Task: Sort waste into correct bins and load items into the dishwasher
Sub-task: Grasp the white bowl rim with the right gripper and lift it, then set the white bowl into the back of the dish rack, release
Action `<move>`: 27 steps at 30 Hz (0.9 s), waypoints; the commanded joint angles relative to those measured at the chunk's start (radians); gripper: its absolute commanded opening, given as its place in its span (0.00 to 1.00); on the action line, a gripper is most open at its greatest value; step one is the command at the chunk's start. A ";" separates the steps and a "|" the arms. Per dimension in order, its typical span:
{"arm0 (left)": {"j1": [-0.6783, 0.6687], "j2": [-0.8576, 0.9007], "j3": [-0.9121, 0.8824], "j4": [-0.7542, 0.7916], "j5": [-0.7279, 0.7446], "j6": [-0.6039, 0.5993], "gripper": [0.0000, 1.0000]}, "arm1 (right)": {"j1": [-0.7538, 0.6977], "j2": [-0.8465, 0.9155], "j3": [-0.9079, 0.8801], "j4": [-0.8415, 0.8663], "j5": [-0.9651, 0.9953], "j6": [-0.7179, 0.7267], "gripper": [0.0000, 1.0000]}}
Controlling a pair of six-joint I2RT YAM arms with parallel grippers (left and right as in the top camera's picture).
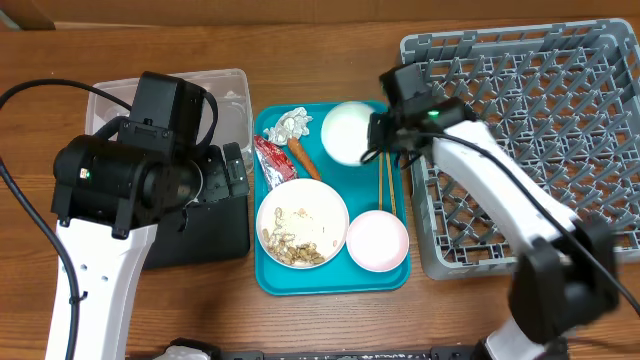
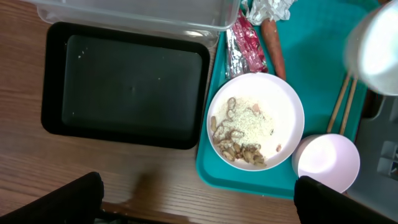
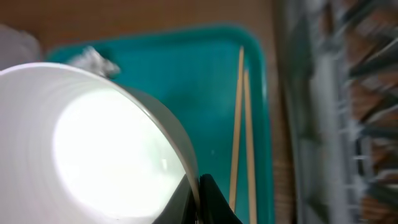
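My right gripper [image 1: 378, 135] [image 3: 196, 199] is shut on the rim of the small white cup [image 1: 348, 132] [image 3: 93, 155], held over the teal tray's far end. The chopsticks [image 1: 387, 185] [image 3: 239, 124] lie along the tray's right side. The white plate [image 1: 303, 222] [image 2: 255, 121] carries beige scraps. The pink bowl [image 1: 377, 241] [image 2: 328, 163] sits beside it. The wrapper [image 1: 290, 127], red packet [image 1: 270, 162] and carrot piece [image 1: 304, 158] lie on the tray. My left gripper [image 2: 199, 202] is open and empty over the table near the black tray [image 2: 124, 87].
The clear tub [image 1: 235, 100] [image 2: 124, 12] stands behind the black tray [image 1: 215, 235] at the left. The grey dish rack [image 1: 530, 130] [image 3: 348, 93] fills the right side, close to the teal tray [image 1: 330, 278]. My left arm covers part of the tub and black tray.
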 commanded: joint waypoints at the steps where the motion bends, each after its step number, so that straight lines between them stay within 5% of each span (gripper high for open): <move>1: 0.006 0.004 0.009 0.002 -0.017 0.004 1.00 | -0.001 -0.153 0.054 -0.004 0.234 -0.003 0.04; 9: 0.006 0.004 0.009 0.002 -0.017 0.004 1.00 | -0.026 -0.227 0.049 -0.007 1.100 -0.006 0.04; 17: 0.006 0.004 0.008 0.002 -0.017 0.004 1.00 | -0.141 -0.148 0.044 0.018 1.306 -0.010 0.04; 27: 0.006 0.004 0.009 0.002 -0.017 0.004 1.00 | -0.216 0.007 0.043 0.125 1.329 -0.241 0.04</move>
